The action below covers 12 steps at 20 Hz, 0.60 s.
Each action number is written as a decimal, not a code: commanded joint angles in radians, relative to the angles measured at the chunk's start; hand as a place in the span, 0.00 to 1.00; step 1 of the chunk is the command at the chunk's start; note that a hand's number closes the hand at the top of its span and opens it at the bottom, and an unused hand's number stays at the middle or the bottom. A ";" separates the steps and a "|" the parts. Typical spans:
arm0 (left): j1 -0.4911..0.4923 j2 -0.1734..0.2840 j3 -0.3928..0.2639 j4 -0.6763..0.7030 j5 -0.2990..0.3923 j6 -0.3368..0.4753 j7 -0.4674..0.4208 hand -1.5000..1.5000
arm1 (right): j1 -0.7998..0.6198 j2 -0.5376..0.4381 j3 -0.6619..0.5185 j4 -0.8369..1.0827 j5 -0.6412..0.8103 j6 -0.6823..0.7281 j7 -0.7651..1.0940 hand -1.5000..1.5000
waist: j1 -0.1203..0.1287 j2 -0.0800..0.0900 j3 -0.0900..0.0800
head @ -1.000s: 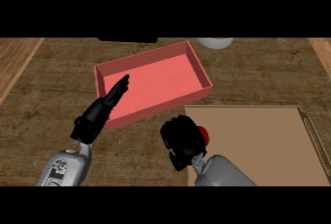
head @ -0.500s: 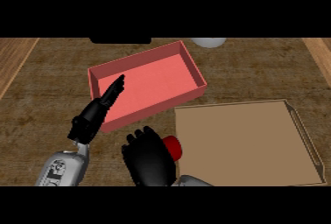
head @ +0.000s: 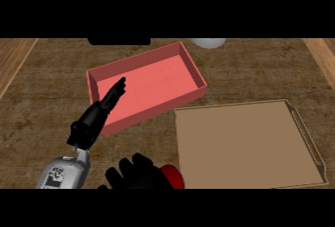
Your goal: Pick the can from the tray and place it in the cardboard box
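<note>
Right hand (head: 138,174): we see its fingers curled round the red can (head: 174,176) at the lower edge of the view, hiding most of it.
Can: we find only a red sliver showing at the right of that hand, just left of the tray's near-left corner, outside the tray and well apart from the cardboard box.
Left hand (head: 98,116): we see its fingers straight and held together, pointing up and to the right, their tips over the cardboard box's left part; nothing is in them.
Tray (head: 191,72): we note a brown, shallow tray lying at the right on the table, nothing inside it.
Cardboard box (head: 248,144): we see it open-topped, to the left of and farther than the tray, its near wall close to one corner of the tray.
Table (head: 262,66): we see a brown wood-grain top carrying both.
</note>
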 commanded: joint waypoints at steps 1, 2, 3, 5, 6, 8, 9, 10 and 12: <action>-0.022 0.034 0.041 0.005 0.037 -0.045 0.001 0.50 | -0.067 0.001 0.005 -0.156 -0.034 0.039 0.160 1.00 | 0.000 0.000 -0.001; -0.011 0.026 0.034 -0.013 0.028 -0.032 0.017 0.50 | -0.106 0.001 -0.086 -0.158 -0.098 0.057 0.159 1.00 | 0.003 0.001 -0.001; 0.037 0.000 -0.005 -0.045 0.000 -0.012 0.017 0.50 | -0.079 0.001 -0.110 -0.090 -0.090 -0.013 0.114 1.00 | 0.005 0.002 0.000; 0.019 -0.005 -0.005 -0.048 -0.001 -0.014 0.025 0.50 | -0.136 0.001 -0.125 -0.110 -0.123 0.009 0.190 1.00 | 0.004 0.002 0.000; -0.048 -0.009 0.025 0.064 0.012 -0.022 -0.024 0.50 | -0.189 0.001 -0.142 -0.136 -0.136 0.056 0.232 1.00 | -0.002 0.003 -0.001; -0.045 -0.005 0.022 0.021 -0.014 -0.006 0.015 0.50 | -0.112 0.001 -0.168 -0.082 -0.074 -0.001 0.144 1.00 | -0.002 0.004 0.000; 0.040 0.007 0.017 -0.012 -0.005 -0.016 -0.051 0.50 | -0.266 0.001 -0.280 -0.073 -0.174 0.067 0.210 1.00 | 0.008 0.003 -0.001; 0.036 -0.002 0.009 0.001 -0.002 -0.023 -0.040 0.50 | -0.205 0.001 -0.300 0.046 -0.112 -0.018 0.078 1.00 | 0.006 0.006 0.000; -0.021 -0.003 0.021 0.024 -0.008 -0.023 -0.021 0.50 | -0.341 0.001 -0.274 0.037 -0.174 0.004 0.240 1.00 | 0.005 0.003 -0.001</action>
